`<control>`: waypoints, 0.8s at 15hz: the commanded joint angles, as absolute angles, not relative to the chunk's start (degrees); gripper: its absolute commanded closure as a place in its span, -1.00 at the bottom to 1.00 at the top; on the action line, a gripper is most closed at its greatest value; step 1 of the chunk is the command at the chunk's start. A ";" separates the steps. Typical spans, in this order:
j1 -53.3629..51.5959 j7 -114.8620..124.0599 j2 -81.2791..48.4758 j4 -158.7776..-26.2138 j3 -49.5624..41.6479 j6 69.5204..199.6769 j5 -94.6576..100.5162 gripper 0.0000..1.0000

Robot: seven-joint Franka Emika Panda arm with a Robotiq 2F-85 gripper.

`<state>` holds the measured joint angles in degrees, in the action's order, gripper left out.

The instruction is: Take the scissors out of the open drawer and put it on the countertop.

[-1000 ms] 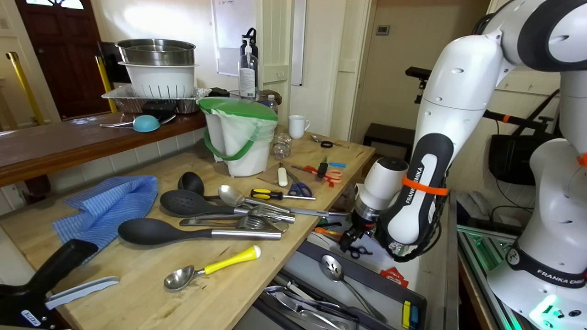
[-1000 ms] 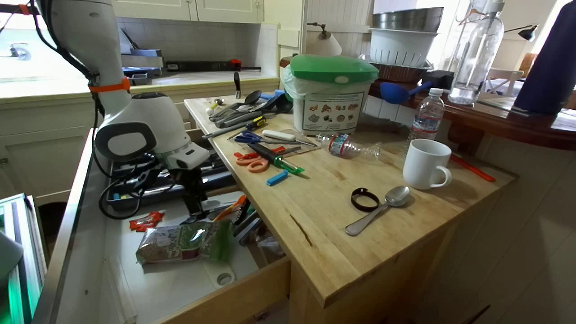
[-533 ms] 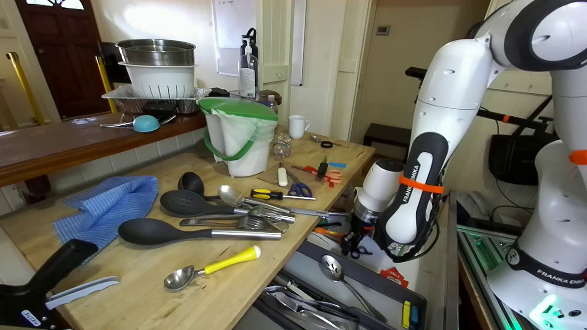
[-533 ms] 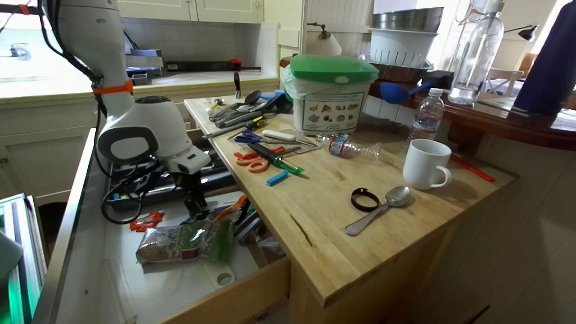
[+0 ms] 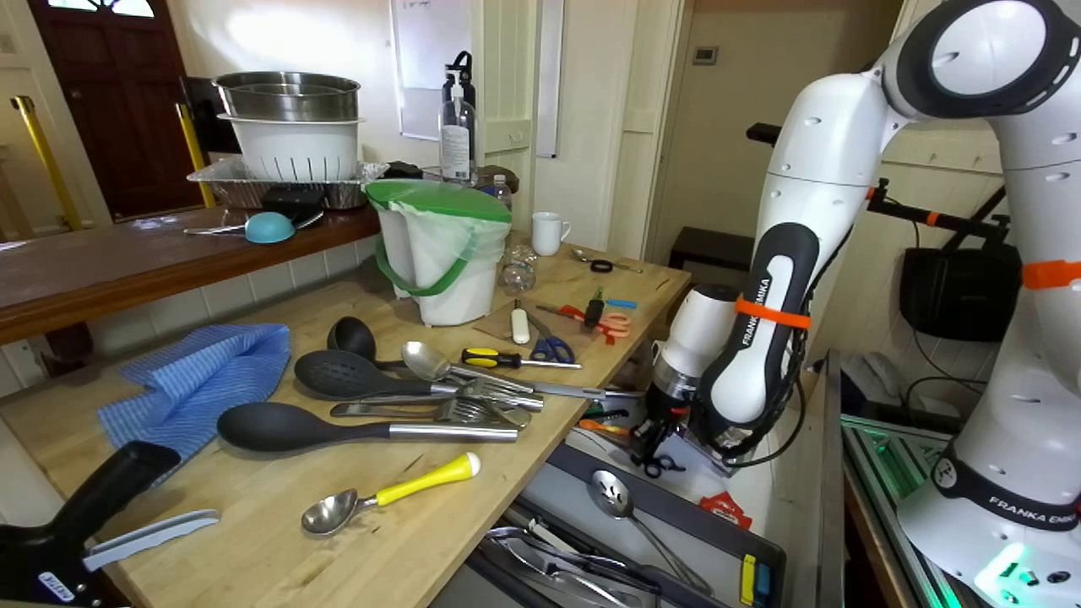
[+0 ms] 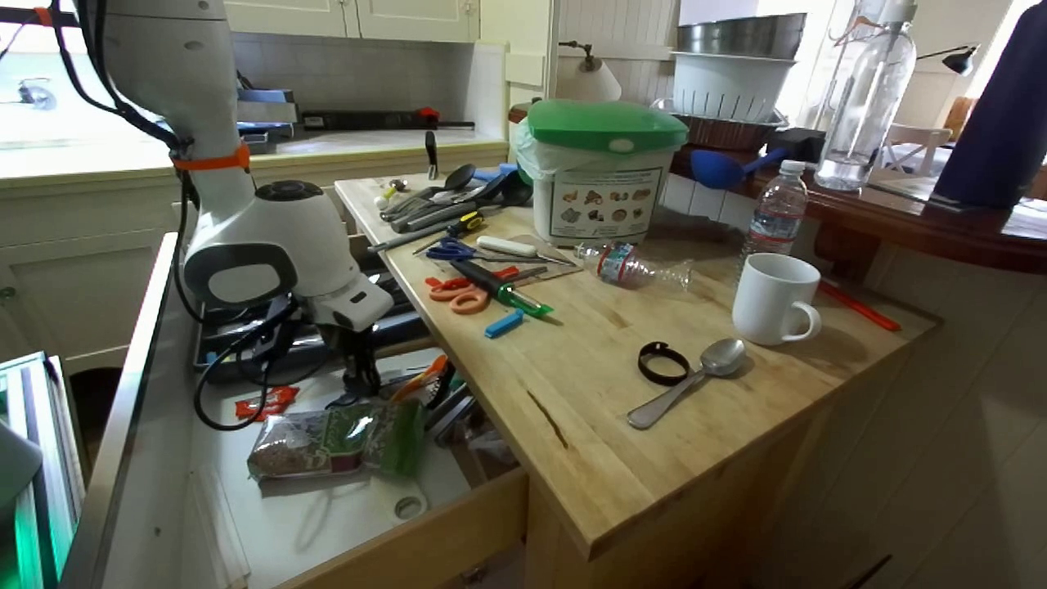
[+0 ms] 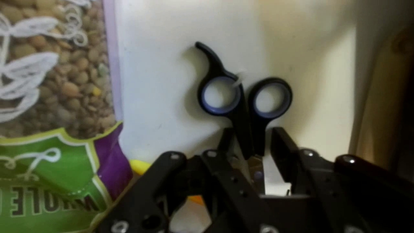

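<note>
Exterior view | arm (image 6: 262, 233) shifted, cable (image 6: 222, 428) lower | wrist view | pincer (image 7: 252, 139) astride scissors (image 7: 242, 129)

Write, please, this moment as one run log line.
black scissors: in drawer | gripper: open, straddling them | grasp: not closed | countertop placement: pending

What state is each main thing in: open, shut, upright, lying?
Wide pale-wood drawer: open
Black loop-handled scissors: lying in the drawer, blade position unclear
Black two-fingered gripper: open, astride the scissors
White plastic bin with green lid: lid down
Crinkled clear plastic bottle: lying
White-capped clear plastic bottle: upright, shut
White cylindrical mug: upright
Blue striped cloth: crumpled
</note>
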<state>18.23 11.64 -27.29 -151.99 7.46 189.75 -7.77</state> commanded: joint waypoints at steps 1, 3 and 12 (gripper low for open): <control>22.79 10.79 -28.98 -150.82 10.06 188.42 -5.27 0.90; 24.31 10.43 -27.96 -151.42 11.60 187.22 -4.47 0.87; 22.95 6.24 -15.32 -158.19 14.10 179.89 0.04 0.87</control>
<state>28.84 6.23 -21.35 -158.30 20.01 186.55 2.12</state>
